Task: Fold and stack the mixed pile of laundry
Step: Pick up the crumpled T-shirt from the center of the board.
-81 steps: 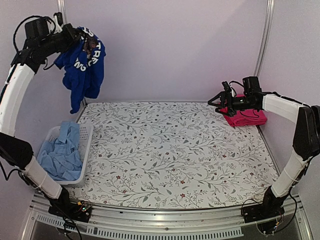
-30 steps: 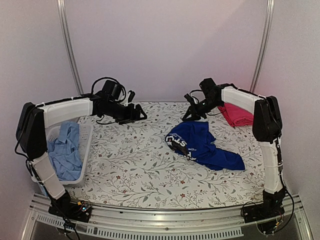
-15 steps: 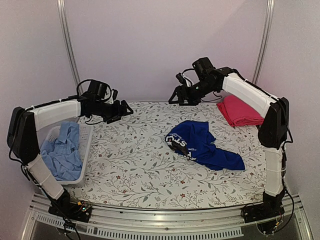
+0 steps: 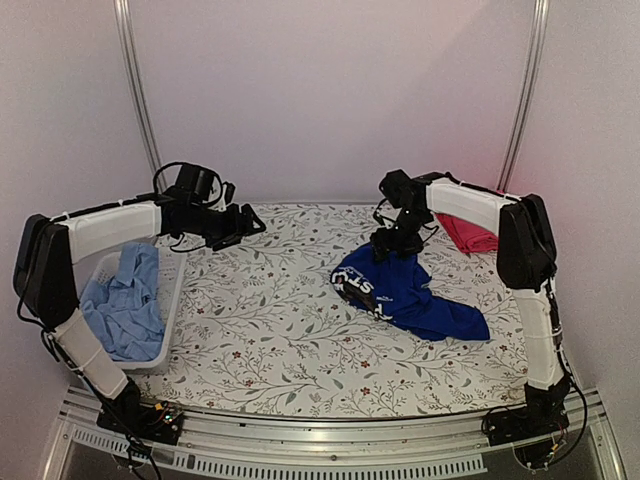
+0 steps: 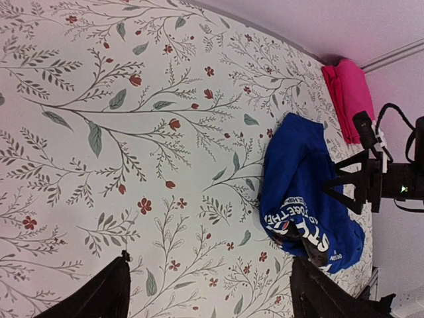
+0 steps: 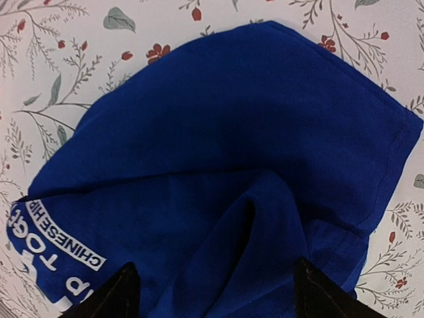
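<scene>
Right gripper (image 4: 388, 245): down from its raised spot half a second ago, now over the far end of the royal-blue shirt (image 4: 405, 290); fingers spread wide, holding nothing, with a raised fold of the cloth between them.
Royal-blue shirt: crumpled, right of the tabletop's centre.
Left gripper (image 4: 245, 225): spread wide, empty, near the far left corner, well apart from the shirt.
Red-pink garment (image 4: 475, 238): far right corner.
Light-blue shirt (image 4: 120, 300): in the basket (image 4: 173, 290) at the left edge.
</scene>
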